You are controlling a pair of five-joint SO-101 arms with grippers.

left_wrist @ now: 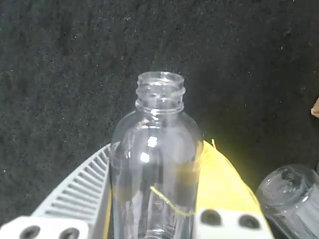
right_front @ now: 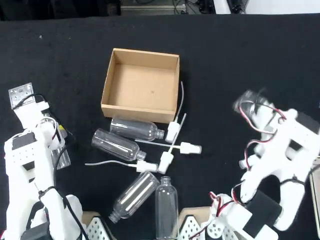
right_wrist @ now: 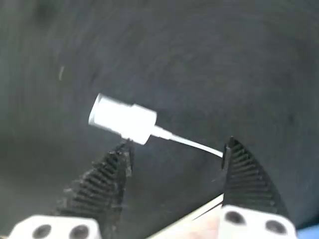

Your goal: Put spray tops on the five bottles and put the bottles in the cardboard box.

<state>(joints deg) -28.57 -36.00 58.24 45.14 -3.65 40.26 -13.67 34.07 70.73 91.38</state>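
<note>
My left gripper (left_wrist: 158, 149) is shut on a clear, capless bottle (left_wrist: 159, 99), at the table's left side (right_front: 55, 142). Four more clear bottles lie in the middle: two (right_front: 135, 128) (right_front: 116, 145) in front of the cardboard box (right_front: 137, 112) and two (right_front: 134, 196) (right_front: 166, 207) nearer the front. Several white spray tops (right_front: 172, 131) (right_front: 190, 148) (right_front: 165, 161) lie among them. My right gripper (right_wrist: 178, 145) is open, far right of the box (right_front: 247, 102). Another spray top (right_wrist: 122, 119) lies on the table below its fingertips, with the head by one finger and the tube toward the other.
The cardboard box stands open with nothing inside it. The left arm's camera mount sits at the left edge. Both arm bases and ribbed white parts (right_front: 97, 227) crowd the front edge. Bare black cloth lies between the box and the right arm.
</note>
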